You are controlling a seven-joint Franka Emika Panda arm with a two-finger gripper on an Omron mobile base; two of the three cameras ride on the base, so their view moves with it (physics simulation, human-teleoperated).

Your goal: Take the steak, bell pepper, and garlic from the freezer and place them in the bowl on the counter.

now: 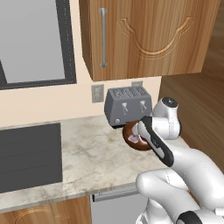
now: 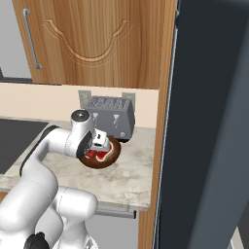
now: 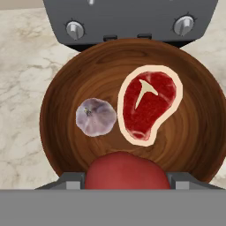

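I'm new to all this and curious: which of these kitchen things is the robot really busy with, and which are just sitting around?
Part of the job:
- bowl on the counter
- steak, in the bowl
- garlic, in the bowl
- bell pepper, held between the jaws over the bowl
- freezer, at the right

Just sitting around:
- toaster behind the bowl
- wooden cupboard overhead

The round brown bowl (image 3: 66,88) sits on the pale stone surface (image 1: 87,153). Inside it, the flat red steak (image 3: 148,103) with its pale rim and white bone mark lies on one side, and the small pale garlic (image 3: 96,117) lies apart from it on the other. The round red bell pepper (image 3: 126,170) is over the bowl's near edge, between the jaws.
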